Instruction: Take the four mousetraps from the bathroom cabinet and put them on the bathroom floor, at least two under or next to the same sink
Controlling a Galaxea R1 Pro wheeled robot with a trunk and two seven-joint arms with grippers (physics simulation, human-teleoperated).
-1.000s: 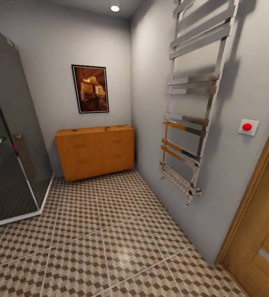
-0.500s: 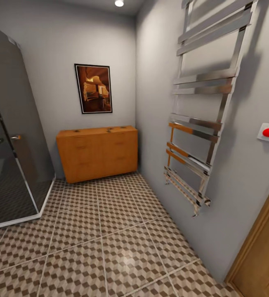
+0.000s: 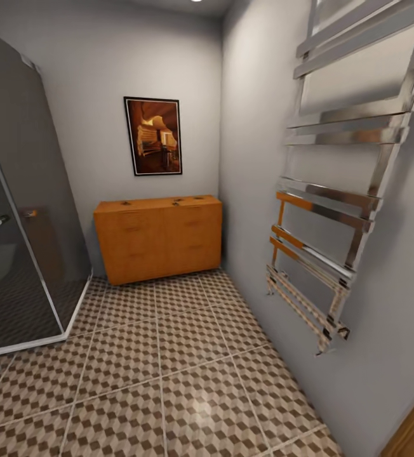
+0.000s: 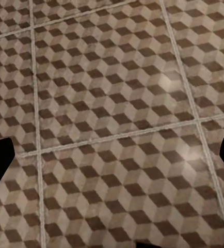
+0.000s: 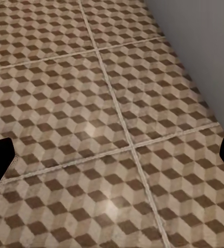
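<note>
Four small dark specks, prob. the mousetraps (image 3: 178,202), sit on top of the cabinet (image 3: 159,238), too tiny to make out properly. Cabinet stands against the far wall at 12 o'clock in head view, drawers closed, w/ a framed picture (image 3: 154,136) hung above it. Glass shower stall (image 3: 16,209) at 9 o'clock, chrome towel rail (image 3: 334,190) on the wall at 3 o'clock. Cube-pattern floor (image 3: 169,374) runs from 6 o'clock up to the cabinet. Left gripper (image 4: 112,160) and right gripper (image 5: 112,160) both hang over bare tile, fingers spread wide apart, nothing between them.
</note>
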